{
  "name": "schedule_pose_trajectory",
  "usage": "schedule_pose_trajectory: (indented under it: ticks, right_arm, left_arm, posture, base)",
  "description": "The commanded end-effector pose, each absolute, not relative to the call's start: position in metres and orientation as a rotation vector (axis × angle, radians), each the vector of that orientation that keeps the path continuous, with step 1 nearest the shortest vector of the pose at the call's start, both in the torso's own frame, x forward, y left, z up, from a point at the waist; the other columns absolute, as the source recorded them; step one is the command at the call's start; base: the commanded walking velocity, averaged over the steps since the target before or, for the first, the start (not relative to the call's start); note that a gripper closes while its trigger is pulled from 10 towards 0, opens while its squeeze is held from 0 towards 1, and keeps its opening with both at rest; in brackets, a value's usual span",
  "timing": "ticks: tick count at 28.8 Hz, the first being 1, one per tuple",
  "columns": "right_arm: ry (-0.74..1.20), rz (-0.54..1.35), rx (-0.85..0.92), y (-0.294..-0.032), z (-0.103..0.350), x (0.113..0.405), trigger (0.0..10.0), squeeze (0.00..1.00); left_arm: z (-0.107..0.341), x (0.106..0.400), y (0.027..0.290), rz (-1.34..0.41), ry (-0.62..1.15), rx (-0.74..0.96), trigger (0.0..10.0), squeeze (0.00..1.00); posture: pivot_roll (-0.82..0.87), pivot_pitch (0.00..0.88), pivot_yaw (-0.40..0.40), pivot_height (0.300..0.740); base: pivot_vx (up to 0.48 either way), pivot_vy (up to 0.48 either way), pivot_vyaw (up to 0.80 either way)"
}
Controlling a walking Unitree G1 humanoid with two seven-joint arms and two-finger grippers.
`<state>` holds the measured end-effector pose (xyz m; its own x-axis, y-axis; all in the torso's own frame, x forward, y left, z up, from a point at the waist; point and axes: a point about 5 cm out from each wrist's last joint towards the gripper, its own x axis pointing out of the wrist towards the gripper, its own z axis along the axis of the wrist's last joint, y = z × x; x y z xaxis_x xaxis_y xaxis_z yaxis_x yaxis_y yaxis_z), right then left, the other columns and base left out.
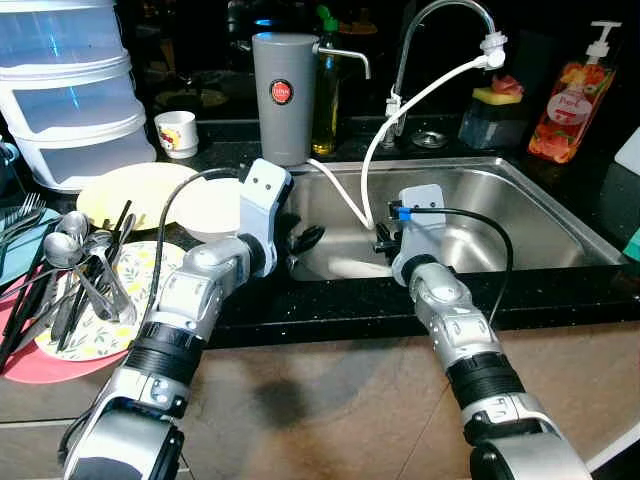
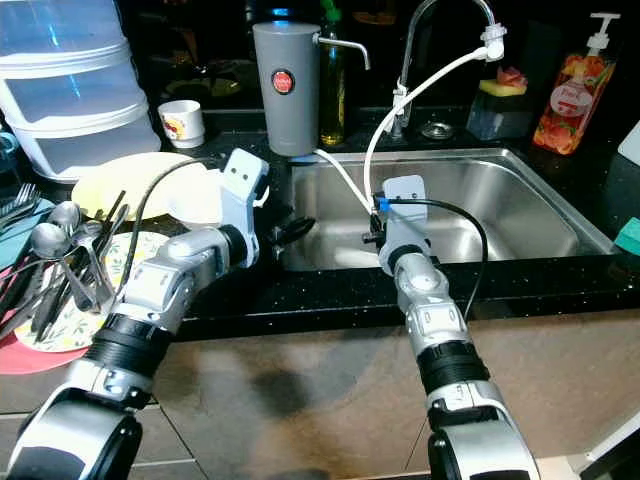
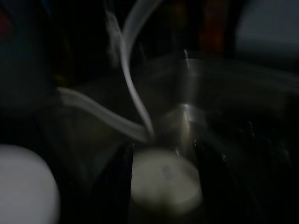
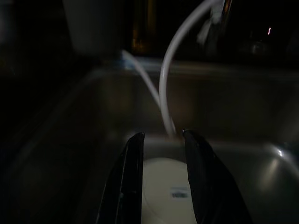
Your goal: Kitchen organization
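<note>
A white round dish (image 1: 352, 267) with a small label on its underside lies on the floor of the steel sink (image 1: 520, 215), near the front wall. My left gripper (image 1: 306, 240) reaches over the sink's left edge, fingers open. In the blurred left wrist view the white dish (image 3: 164, 179) sits between and below the two dark fingers (image 3: 120, 184). My right gripper (image 1: 383, 240) is held level above the sink just right of the dish, open. Its black fingers (image 4: 131, 179) are well above the white dish (image 4: 168, 191). Neither gripper touches it.
One white hose runs from the tap (image 1: 440, 30) and one from the grey canister down into the sink between the grippers. On the left counter sit a yellow plate (image 1: 125, 190), a white bowl (image 1: 208, 208), piled cutlery (image 1: 80, 275) and stacked clear containers (image 1: 70, 100). A grey canister (image 1: 283, 95) and a soap bottle (image 1: 570, 95) stand behind.
</note>
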<state>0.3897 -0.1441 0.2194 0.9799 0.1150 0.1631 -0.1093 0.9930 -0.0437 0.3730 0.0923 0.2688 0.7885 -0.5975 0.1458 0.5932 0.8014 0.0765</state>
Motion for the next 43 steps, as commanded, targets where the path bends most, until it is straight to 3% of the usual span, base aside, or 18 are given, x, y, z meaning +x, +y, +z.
schedule_pose_trajectory:
  ticks: [1, 6, 8, 10, 13, 16, 18, 26, 29, 31, 32, 37, 38, 43]
  right_arm:
    - [-0.204, 0.182, 0.068, -0.136, 0.232, 0.386, 10.0, 0.00]
    - [-0.140, 0.375, 0.253, -0.118, 0.241, 0.378, 10.0, 0.00]
    - [-0.119, 0.422, 0.265, -0.114, 0.241, 0.376, 10.0, 0.00]
    - [-0.082, 0.583, 0.291, -0.100, 0.244, 0.366, 10.0, 0.00]
    - [-0.073, 0.630, 0.317, -0.095, 0.245, 0.364, 10.0, 0.00]
    - [-0.013, 0.849, 0.340, -0.075, 0.246, 0.348, 10.0, 0.00]
    - [0.001, 0.880, 0.323, -0.070, 0.244, 0.344, 10.0, 0.00]
    - [0.014, 0.875, 0.309, -0.065, 0.242, 0.345, 10.0, 0.00]
    - [0.006, 0.824, 0.311, -0.067, 0.245, 0.352, 10.0, 0.00]
    - [0.006, 0.824, 0.311, -0.067, 0.245, 0.352, 10.0, 0.00]
    - [0.001, 0.802, 0.313, -0.070, 0.246, 0.354, 10.0, 0.00]
    - [-0.004, 0.771, 0.299, -0.075, 0.246, 0.355, 10.0, 0.00]
    - [-0.003, 0.757, 0.282, -0.078, 0.246, 0.354, 10.0, 0.00]
    - [0.007, 0.704, 0.244, -0.085, 0.242, 0.356, 10.0, 0.00]
  left_arm:
    - [0.297, 0.368, 0.100, -0.575, -0.311, -0.022, 10.0, 0.00]
    - [0.306, 0.362, 0.129, -0.372, -0.361, 0.107, 10.0, 0.00]
    - [0.305, 0.361, 0.134, -0.352, -0.345, 0.151, 10.0, 0.00]
    - [0.293, 0.355, 0.154, -0.291, -0.246, 0.300, 10.0, 0.00]
    - [0.291, 0.354, 0.161, -0.255, -0.225, 0.319, 10.0, 0.00]
    - [0.285, 0.346, 0.190, -0.072, -0.168, 0.309, 10.0, 0.00]
    - [0.283, 0.346, 0.196, -0.053, -0.164, 0.324, 10.0, 0.00]
    - [0.280, 0.346, 0.195, -0.124, -0.187, 0.373, 10.0, 0.00]
    - [0.286, 0.345, 0.172, -0.330, -0.245, 0.371, 10.0, 0.00]
    - [0.286, 0.345, 0.172, -0.330, -0.245, 0.371, 10.0, 0.00]
    - [0.283, 0.347, 0.163, -0.414, -0.234, 0.385, 10.0, 1.00]
    - [0.268, 0.353, 0.154, -0.500, -0.155, 0.431, 10.0, 1.00]
    - [0.260, 0.356, 0.151, -0.528, -0.108, 0.410, 10.0, 0.00]
    - [0.235, 0.362, 0.145, -0.605, 0.030, 0.434, 10.0, 0.00]
  posture:
    - [0.01, 0.021, 0.003, 0.740]
    - [0.01, 0.024, -0.004, 0.740]
    - [0.01, 0.027, -0.011, 0.740]
    - [0.02, 0.037, -0.023, 0.740]
    - [0.02, 0.037, -0.023, 0.740]
    - [0.04, 0.044, -0.041, 0.740]
    - [0.04, 0.044, -0.041, 0.740]
    - [0.05, 0.048, -0.056, 0.740]
    - [0.06, 0.049, -0.058, 0.740]
    - [0.06, 0.049, -0.058, 0.740]
    - [0.06, 0.049, -0.058, 0.740]
    - [0.06, 0.049, -0.058, 0.740]
    - [0.06, 0.049, -0.058, 0.740]
    - [0.06, 0.049, -0.058, 0.740]
  base:
    - [0.000, 0.000, 0.00]
    - [0.000, 0.000, 0.00]
    - [0.000, 0.000, 0.00]
    - [0.000, 0.000, 0.00]
    - [0.000, 0.000, 0.00]
    - [0.000, 0.000, 0.00]
    - [0.000, 0.000, 0.00]
    - [0.000, 0.000, 0.00]
    - [0.000, 0.000, 0.00]
    - [0.000, 0.000, 0.00]
    - [0.000, 0.000, 0.00]
    - [0.000, 0.000, 0.00]
    - [0.000, 0.000, 0.00]
    - [0.000, 0.000, 0.00]
